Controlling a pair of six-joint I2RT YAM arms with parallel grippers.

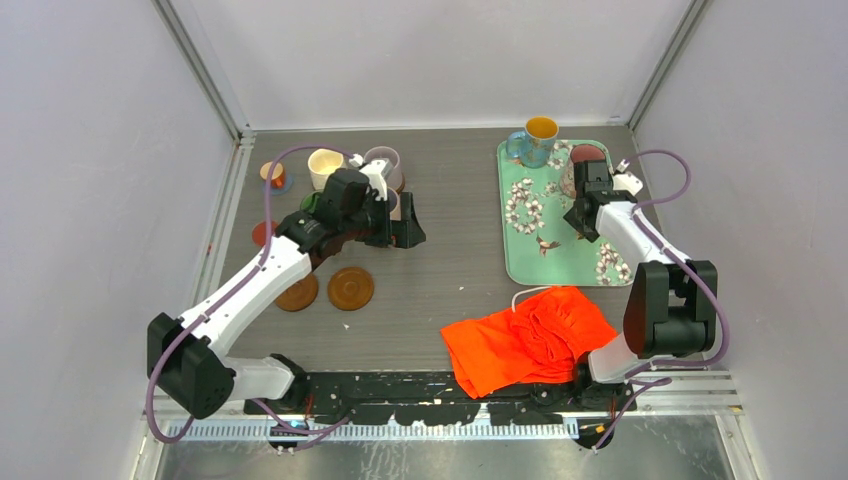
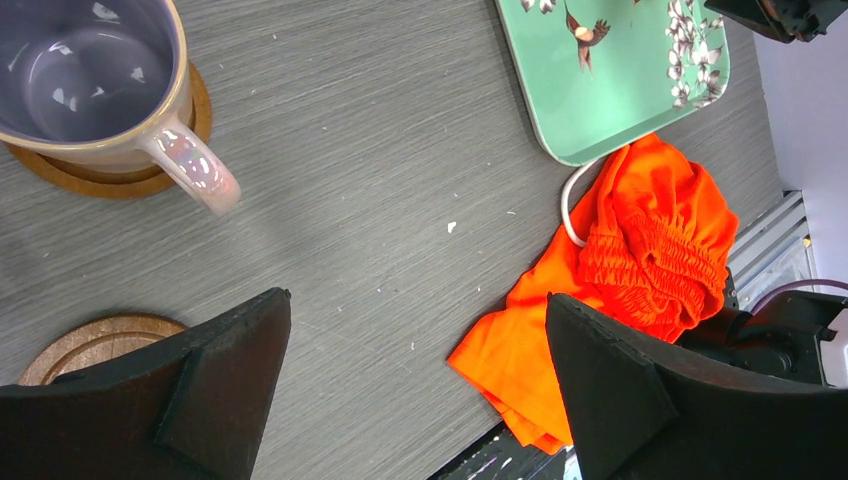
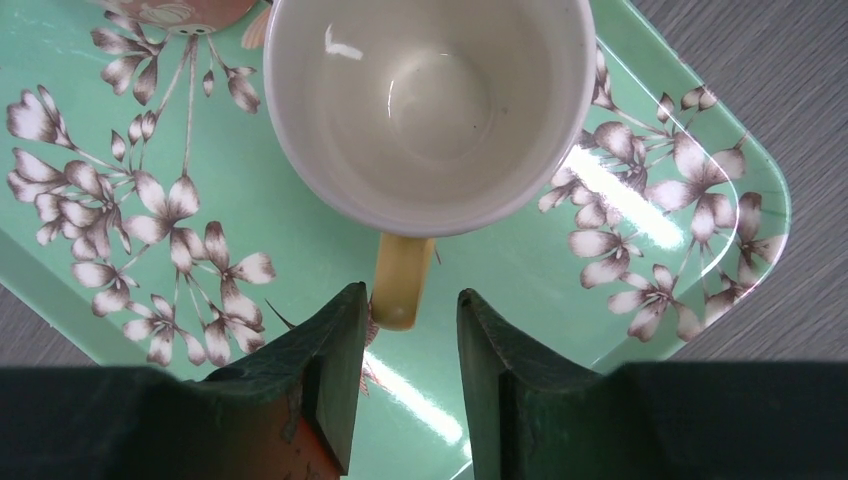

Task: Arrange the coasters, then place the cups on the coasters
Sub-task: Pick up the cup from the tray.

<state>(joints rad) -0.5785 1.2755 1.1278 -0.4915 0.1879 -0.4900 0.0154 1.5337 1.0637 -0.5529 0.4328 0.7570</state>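
1. The right pincer (image 3: pixel 412 300) straddled the yellow handle (image 3: pixel 402 290) of a white-inside mug (image 3: pixel 430 100) on the teal tray (image 3: pixel 520 280), jaws close in. I could not tell whether they pinched it.
2. The left pincer (image 2: pixel 418 300) gaped empty above the worktop (image 2: pixel 380 150).
3. The lilac mug (image 2: pixel 90 70) sat on a wooden coaster (image 2: pixel 60 175). Two brown coasters (image 1: pixel 350 288) lay bare, and a blue mug (image 1: pixel 535 140) stood on the tray.
4. An orange cloth (image 1: pixel 530 345) lay beside the tray, likely no obstacle.

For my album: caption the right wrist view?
Right gripper straddling the yellow handle of a white mug on the floral tray.

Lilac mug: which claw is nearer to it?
Left. The left claw hovers just beside the lilac mug; the right claw is far off, over the tray.
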